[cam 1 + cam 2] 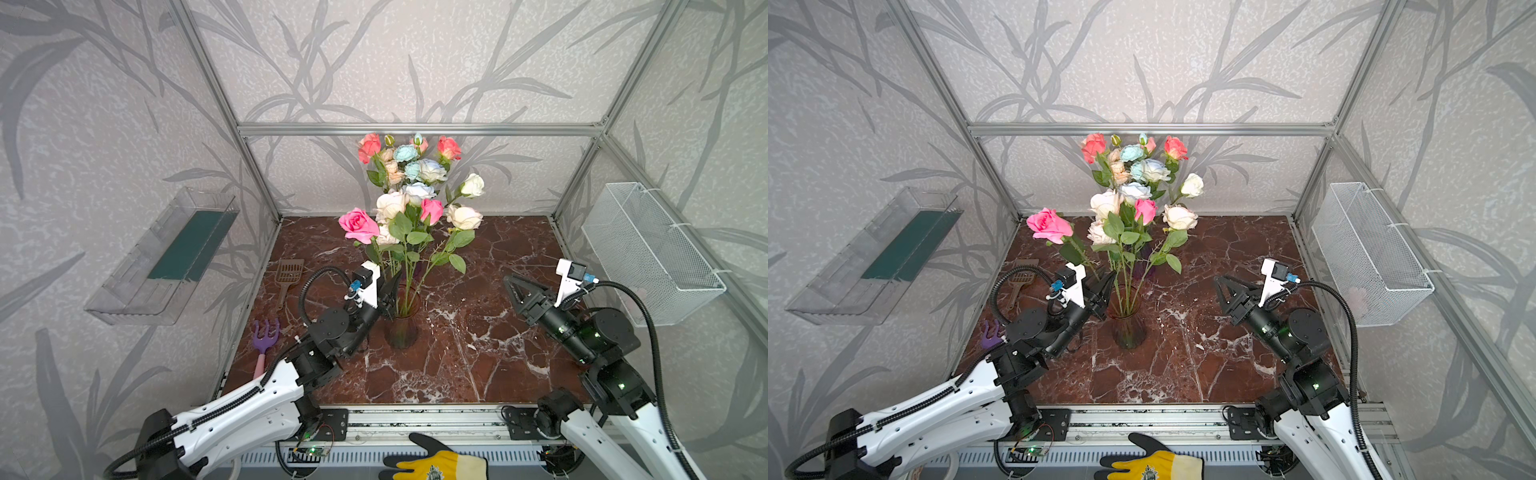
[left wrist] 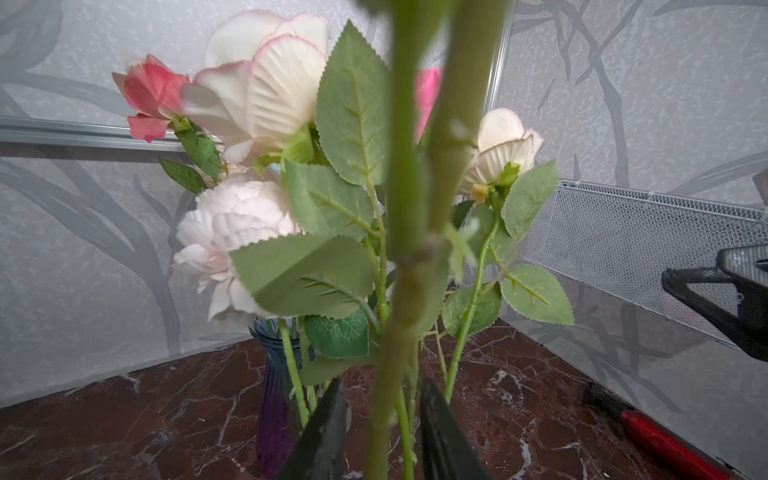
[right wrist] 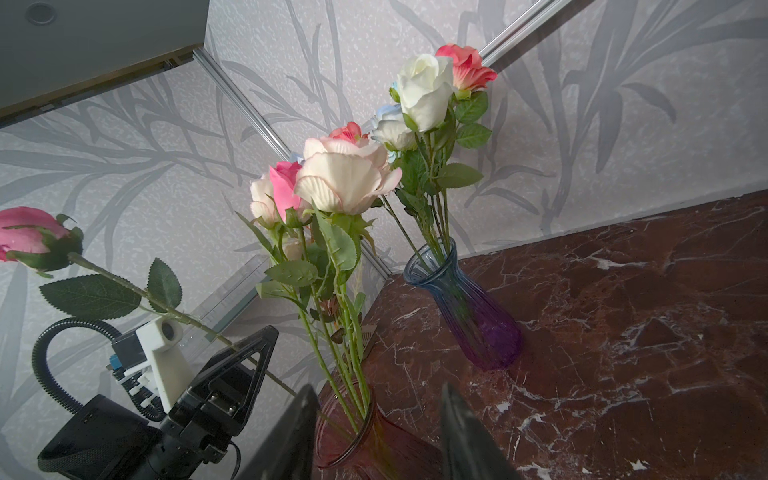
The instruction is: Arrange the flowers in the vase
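As the pink rose leans into the red vase, the left gripper stands parted around its stem. Next, retreat without snagging; the right gripper hangs open, empty.

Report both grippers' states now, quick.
Left gripper: open, jaws on either side of the pink rose's stem, not pinching it.
Right gripper: open, holding nothing.

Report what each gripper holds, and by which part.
Nothing is gripped. The left gripper stands open around the lower stem of the pink rose, with gaps on either side; the right gripper is open and empty.
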`<state>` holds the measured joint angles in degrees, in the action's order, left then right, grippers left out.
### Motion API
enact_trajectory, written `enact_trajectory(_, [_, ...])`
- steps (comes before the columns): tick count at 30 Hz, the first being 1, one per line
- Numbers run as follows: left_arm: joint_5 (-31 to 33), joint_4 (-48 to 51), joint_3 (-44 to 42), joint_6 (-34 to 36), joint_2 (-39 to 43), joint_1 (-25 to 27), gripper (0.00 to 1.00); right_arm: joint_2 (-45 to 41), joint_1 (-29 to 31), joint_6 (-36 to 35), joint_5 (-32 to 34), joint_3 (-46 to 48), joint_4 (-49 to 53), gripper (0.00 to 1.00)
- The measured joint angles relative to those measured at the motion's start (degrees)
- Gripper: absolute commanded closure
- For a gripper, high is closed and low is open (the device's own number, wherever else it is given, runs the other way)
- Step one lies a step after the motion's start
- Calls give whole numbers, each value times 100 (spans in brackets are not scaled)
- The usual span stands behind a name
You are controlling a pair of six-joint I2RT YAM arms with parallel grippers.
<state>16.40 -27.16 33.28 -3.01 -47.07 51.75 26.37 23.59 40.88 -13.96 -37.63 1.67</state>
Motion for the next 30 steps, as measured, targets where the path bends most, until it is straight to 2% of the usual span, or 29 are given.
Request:
enact_trajectory(2, [2, 37, 13, 20, -20, 0, 61, -4, 0, -2, 2, 0, 4, 52])
enact_trajectory(3, [0, 74, 42, 46, -37, 0, 63, -7, 0, -4, 2, 2, 7, 52])
enact_trajectory(6, [-4, 251, 232, 111, -125, 0, 81, -24, 0, -17, 4, 44, 9, 52])
enact_trajectory(9, [-46, 457, 555, 297, -208, 0, 93, -35, 0, -20, 13, 94, 13, 52])
enact_trajectory(11, [-85, 599, 774, 376, -238, -2, 97, -52, -2, -22, 31, 127, 15, 52])
enact_trajectory(17, [-160, 920, 1115, 503, -289, -2, 100, -72, 0, -42, 46, 173, 9, 52])
enact_trajectory(25, [-343, 2216, 2020, 649, -778, -2, 100, -105, 0, -42, 48, 337, -20, 52])
enact_trajectory(30, [-455, 2284, 1836, 640, -824, -2, 100, -109, 0, -42, 66, 448, -13, 52])
